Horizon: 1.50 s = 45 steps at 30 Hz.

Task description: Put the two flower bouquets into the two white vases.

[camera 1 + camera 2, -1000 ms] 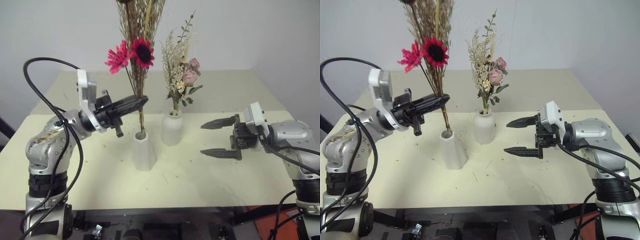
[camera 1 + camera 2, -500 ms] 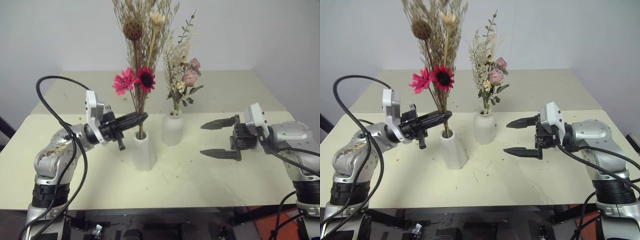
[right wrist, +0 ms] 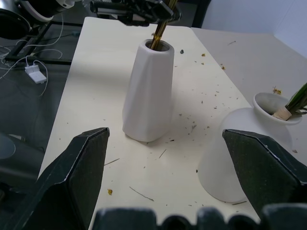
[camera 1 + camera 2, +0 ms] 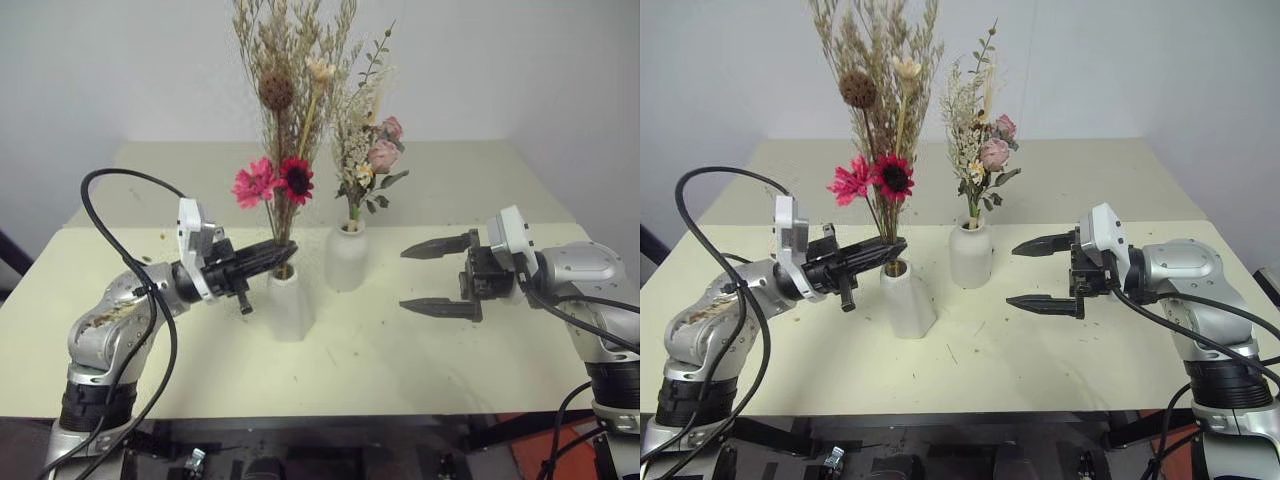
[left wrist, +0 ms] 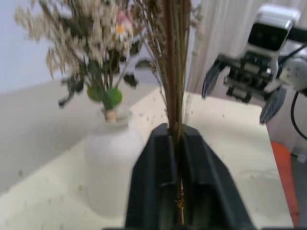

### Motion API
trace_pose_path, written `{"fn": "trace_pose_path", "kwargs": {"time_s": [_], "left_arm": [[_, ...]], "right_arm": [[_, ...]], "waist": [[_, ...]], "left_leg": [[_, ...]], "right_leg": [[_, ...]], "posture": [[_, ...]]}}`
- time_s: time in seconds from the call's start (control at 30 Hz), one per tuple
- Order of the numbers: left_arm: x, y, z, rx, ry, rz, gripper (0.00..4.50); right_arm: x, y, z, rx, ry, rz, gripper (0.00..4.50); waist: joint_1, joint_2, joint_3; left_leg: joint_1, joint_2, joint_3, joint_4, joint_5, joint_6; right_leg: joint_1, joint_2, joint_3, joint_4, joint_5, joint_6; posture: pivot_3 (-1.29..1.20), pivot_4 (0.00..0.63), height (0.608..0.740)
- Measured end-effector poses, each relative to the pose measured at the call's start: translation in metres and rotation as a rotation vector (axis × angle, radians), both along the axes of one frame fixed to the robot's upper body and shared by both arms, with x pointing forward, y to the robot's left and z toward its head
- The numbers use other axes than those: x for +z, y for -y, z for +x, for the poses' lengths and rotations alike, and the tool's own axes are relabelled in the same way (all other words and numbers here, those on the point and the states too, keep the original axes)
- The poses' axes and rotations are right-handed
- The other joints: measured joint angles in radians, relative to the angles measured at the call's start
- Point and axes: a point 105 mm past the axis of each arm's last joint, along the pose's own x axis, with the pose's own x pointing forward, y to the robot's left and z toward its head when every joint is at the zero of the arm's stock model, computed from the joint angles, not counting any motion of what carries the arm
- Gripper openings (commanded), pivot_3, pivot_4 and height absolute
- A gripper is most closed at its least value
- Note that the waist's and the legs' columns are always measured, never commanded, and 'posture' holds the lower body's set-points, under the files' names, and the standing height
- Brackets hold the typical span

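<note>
The magenta bouquet (image 4: 272,182) with tan grasses stands upright with its stems in the cone-shaped white vase (image 4: 289,303). My left gripper (image 4: 284,250) is shut on those stems (image 5: 173,72) just above the vase's mouth, its fingers (image 5: 153,182) pressed to either side. To its right, the pale pink rose bouquet (image 4: 372,150) stands in the bottle-shaped white vase (image 4: 345,262). My right gripper (image 4: 404,278) hangs open and holds nothing, to the right of both vases and pointing at them; its wrist view shows the cone vase (image 3: 148,96) and the bottle vase (image 3: 240,153).
The vases stand mid-way across a cream table (image 4: 400,360) sprinkled with small dried plant bits (image 3: 192,127). A second cream tabletop (image 4: 450,170) continues behind, up to a white wall. A black cable (image 4: 110,185) loops over my left arm.
My left gripper has come down with the magenta bouquet, and its stems have slid deeper into the cone vase. The right arm has stayed still.
</note>
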Motion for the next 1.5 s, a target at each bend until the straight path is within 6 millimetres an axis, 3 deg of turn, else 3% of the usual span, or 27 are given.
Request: {"fn": "trace_pose_path", "kwargs": {"time_s": [0.13,0.33,0.37,0.67,0.9,1.5], "left_arm": [[-0.007,-0.009,-0.008,0.010,-0.041,0.029,2.55],[-0.007,-0.039,-0.028,0.098,-0.078,0.045,4.34],[-0.009,-0.043,-0.032,0.118,-0.085,0.047,4.46],[-0.010,-0.087,-0.052,0.310,-0.106,0.081,4.46],[-0.013,-0.106,-0.067,0.392,-0.117,0.107,4.46],[-0.008,-0.109,-0.076,0.412,-0.101,0.117,4.46]], "right_arm": [[0.000,0.000,0.000,-0.001,0.001,0.000,4.50],[-0.001,0.000,0.000,-0.002,-0.003,0.001,4.50],[-0.001,0.000,0.000,-0.001,-0.004,0.001,4.50],[-0.006,0.006,0.005,-0.014,-0.041,0.006,4.50],[-0.014,0.015,0.011,-0.065,-0.055,-0.009,4.50],[-0.032,0.038,0.016,-0.271,-0.047,0.081,4.50]], "waist": [[-0.002,0.000,0.000],[-0.006,0.000,0.000],[-0.005,0.000,0.000],[-0.001,0.000,0.000],[0.000,0.000,0.000],[0.000,0.000,0.000]], "left_leg": [[0.000,0.000,0.000,-0.001,0.000,0.000],[0.000,0.001,0.000,-0.001,0.000,0.000],[0.000,0.001,0.000,-0.001,0.000,0.000],[0.000,0.001,0.001,-0.001,0.000,0.000],[0.000,0.001,0.001,-0.002,0.000,0.000],[0.001,0.001,0.001,-0.002,0.000,0.000]], "right_leg": [[0.000,0.000,0.000,0.000,0.000,0.000],[0.000,0.000,0.000,-0.001,0.000,0.000],[0.000,0.000,0.000,-0.001,0.000,0.000],[0.000,0.000,0.000,-0.001,-0.001,0.000],[-0.001,0.000,0.000,-0.002,-0.001,-0.001],[0.000,0.000,0.000,-0.002,-0.002,-0.002]], "posture": [[0.00,0.150,0.740],[0.00,0.150,0.740],[0.00,0.150,0.740],[0.00,0.150,0.740],[0.00,0.150,0.740],[0.00,0.150,0.740]]}}
